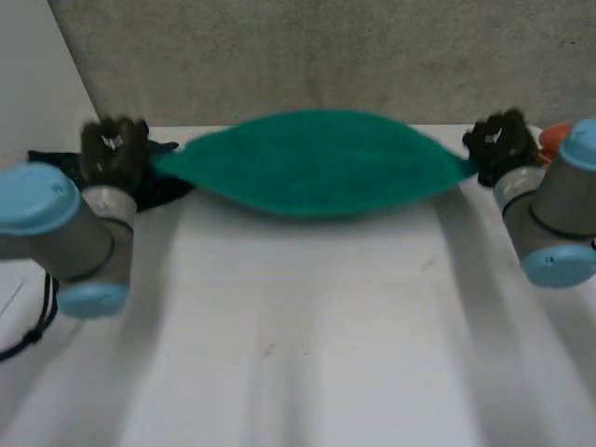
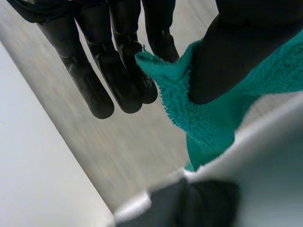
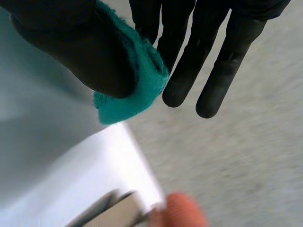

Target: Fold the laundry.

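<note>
Left hand (image 2: pixel 118 71) and right hand (image 3: pixel 203 56) pinching green towel (image 1: pixel 312 163) ends, white table (image 1: pixel 307 335) below, grey wall (image 1: pixel 307 56) behind.

Your cloth (image 1: pixel 317 166) is plain teal-green, the tabletop (image 1: pixel 307 335) white, the left hand (image 1: pixel 114 149) and right hand (image 1: pixel 501 144) both black.

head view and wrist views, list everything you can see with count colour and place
green cloth: 1, green, stretched between the two hands at the table's far side
dark cloth: 1, near black, on the table beside the left hand
orange thing: 1, orange-red, behind the right hand, too blurred to name
table: 1, white
wall: 1, grey, behind the table
arms: 2, grey with light-blue caps
left hand: 1, black, pinching one end of the green cloth
right hand: 1, black, pinching the other end
</note>
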